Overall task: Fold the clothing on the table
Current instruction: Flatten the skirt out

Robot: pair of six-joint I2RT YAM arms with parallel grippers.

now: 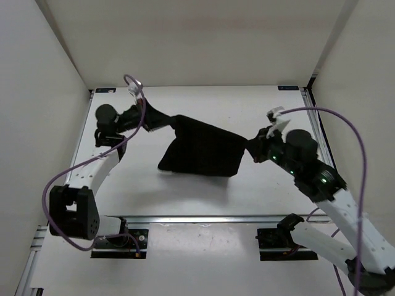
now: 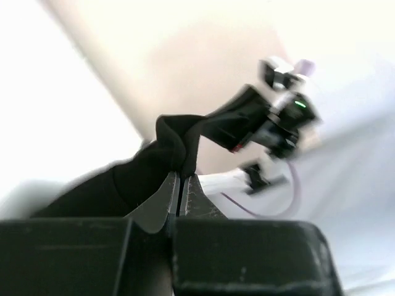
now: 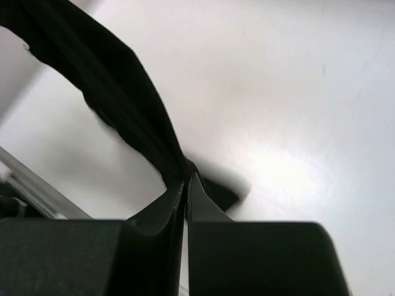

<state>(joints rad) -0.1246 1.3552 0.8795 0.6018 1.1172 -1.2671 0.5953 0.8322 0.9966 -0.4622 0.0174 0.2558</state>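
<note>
clothing (image 1: 200,151) was hung over mid-table (image 1: 185,200) | left gripper (image 2: 182,179) and right gripper (image 3: 185,182) were pinched on opposite corners | judged soft, light, limp; best taken at corners

The middle of the table (image 1: 203,191) is barred by the clothing (image 1: 200,151), which is stretched between the left gripper (image 1: 168,121) and the right gripper (image 1: 251,148), both clamped on its ends. Bare tabletop is found behind this span and in front of it, as far as the near rail (image 1: 216,218). Sideways room is bounded by the left wall (image 1: 37,92) and the right wall (image 1: 364,68). A purple cable (image 1: 363,160) is looped over the right arm.
</note>
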